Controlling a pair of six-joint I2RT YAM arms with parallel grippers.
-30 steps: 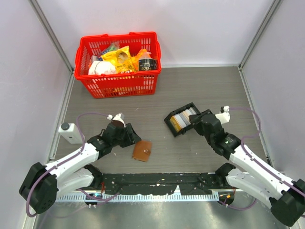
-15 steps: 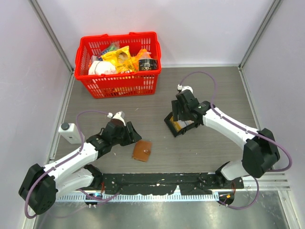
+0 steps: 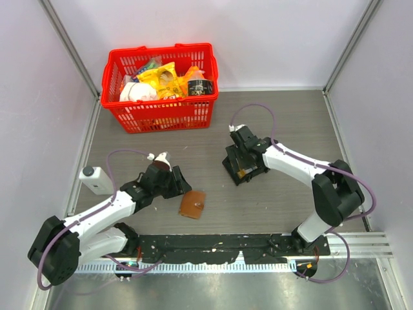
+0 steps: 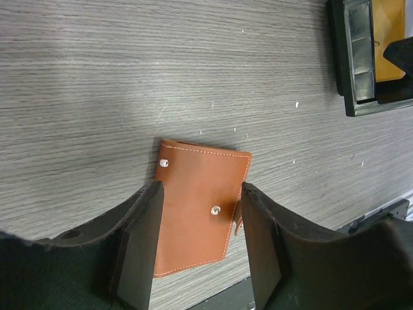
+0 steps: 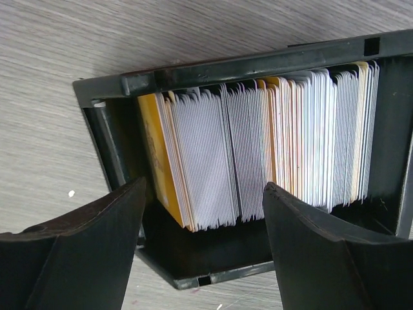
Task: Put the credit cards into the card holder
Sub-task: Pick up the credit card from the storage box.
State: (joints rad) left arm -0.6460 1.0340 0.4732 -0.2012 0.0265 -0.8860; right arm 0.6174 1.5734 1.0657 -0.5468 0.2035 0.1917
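The card holder (image 3: 192, 204) is a closed brown leather wallet with snap studs, lying flat near the table's front edge. My left gripper (image 3: 181, 186) is open just left of and above it. In the left wrist view the wallet (image 4: 197, 213) lies between the spread fingers (image 4: 139, 245), untouched. The credit cards (image 5: 258, 148) stand packed on edge in a small black box (image 5: 258, 64), yellow-orange at the left, then white, grey and light blue. My right gripper (image 5: 203, 239) is open, straddling the near end of the stack. From above, the right gripper (image 3: 242, 165) covers most of the box (image 3: 232, 175).
A red basket (image 3: 161, 113) of groceries stands at the back left. A small white device (image 3: 94, 180) sits at the left wall beside my left arm. The black box also shows at the top right of the left wrist view (image 4: 361, 71).
My right arm has swung from the right side round to the far side of the black box, its open gripper now over the cards. The left arm has barely moved.
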